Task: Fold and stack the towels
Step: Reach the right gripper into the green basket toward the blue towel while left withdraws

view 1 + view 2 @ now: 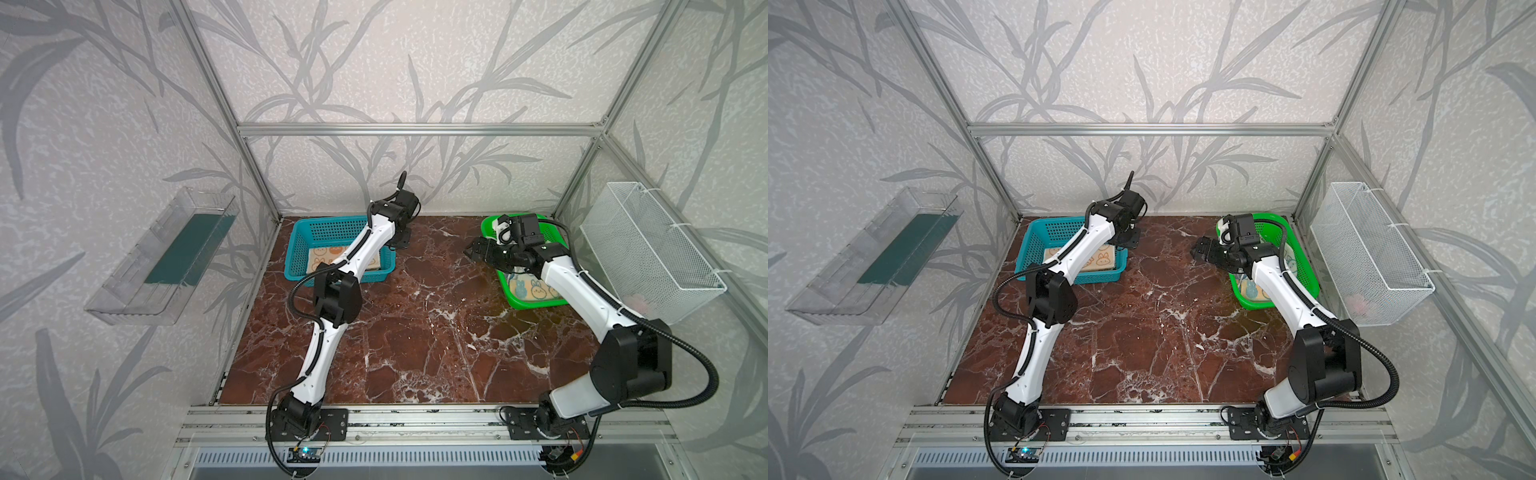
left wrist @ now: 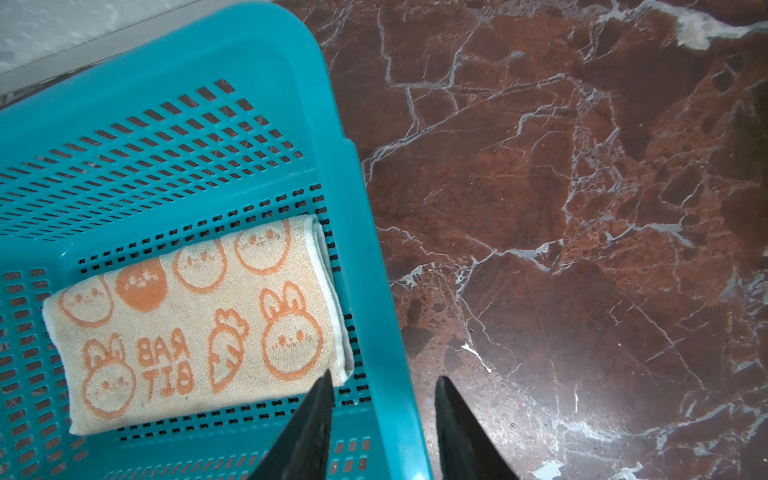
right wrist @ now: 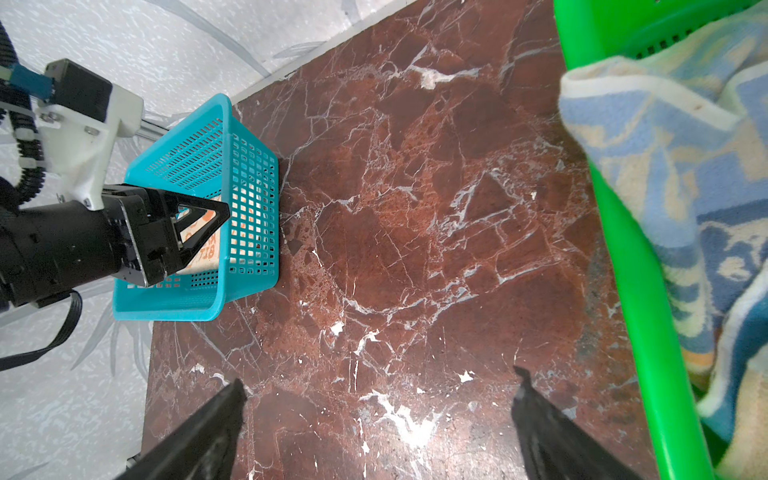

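Peach towel point(image 1: 322, 255) in blue basket point(image 1: 332, 230), largely behind left arm point(image 1: 368, 249)

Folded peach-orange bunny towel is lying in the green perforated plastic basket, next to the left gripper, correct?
Not quite. The folded peach-orange bunny towel lies in the blue perforated plastic basket, not a green one. The left wrist view shows it flat on that basket's floor, with the left gripper next to its corner.
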